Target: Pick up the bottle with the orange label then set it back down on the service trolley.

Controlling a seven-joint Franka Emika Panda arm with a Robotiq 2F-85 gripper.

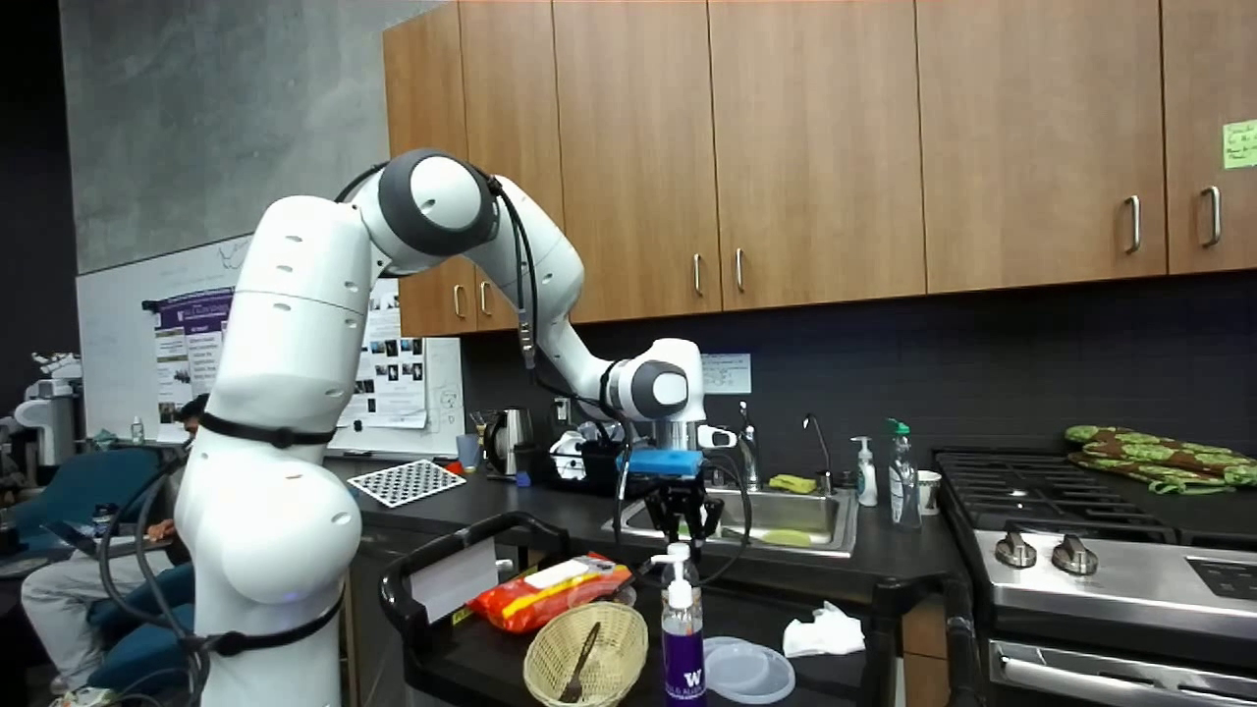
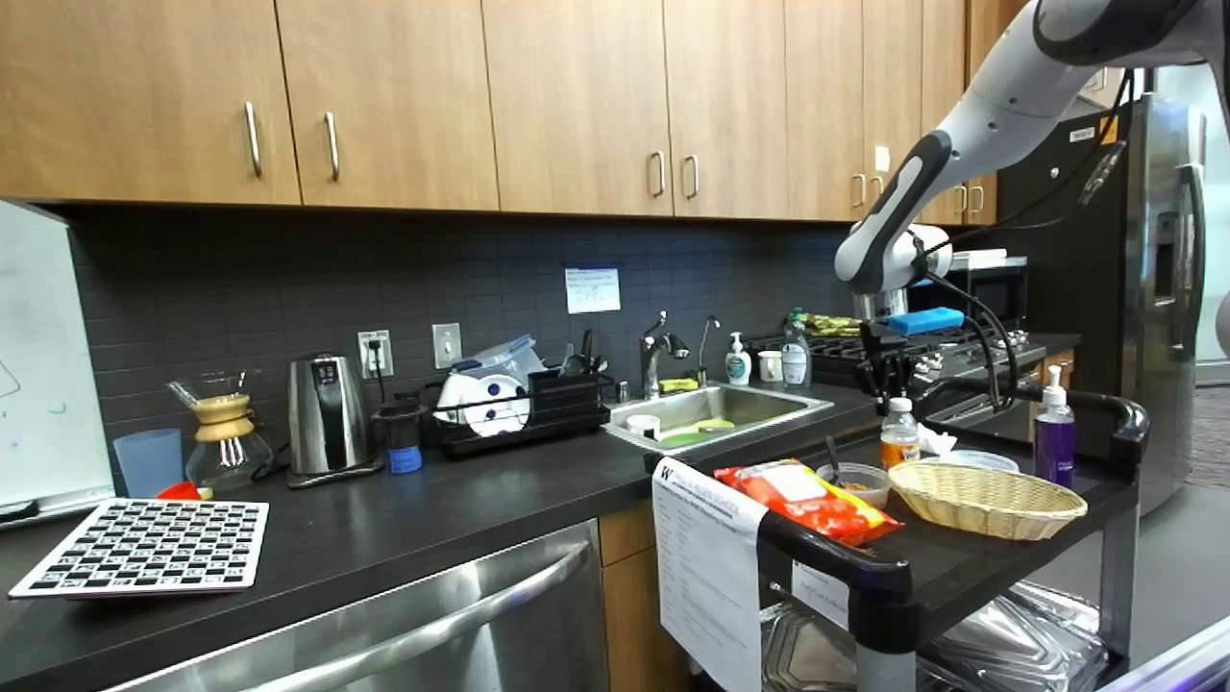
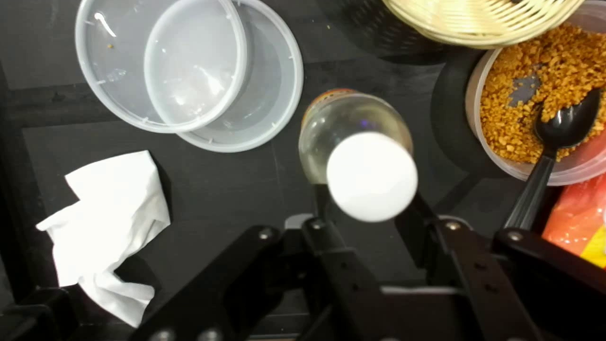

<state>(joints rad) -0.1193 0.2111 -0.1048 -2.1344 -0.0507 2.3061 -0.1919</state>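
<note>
Gripper [image 3: 370, 196] is part open near the bottle's white cap [image 3: 372, 175], not holding it; bottle looks upright, directly below, on the service trolley [image 1: 481, 663]. Probably light, squeezable plastic, a bit slick; neck likely the stiffest hold. Orange label [image 2: 900, 453]: text too small to read. Pump bottle [image 1: 683, 643] near gripper: "W" legible.

White rounded arm [image 1: 304, 295], dark-grey joint bands [image 1: 397, 201], black straps [image 1: 280, 436], dangling black cables [image 2: 990, 351], blue block [image 2: 925, 321] near black fingers [image 3: 348, 274] (shiny screws [image 3: 453, 226] there).
</note>
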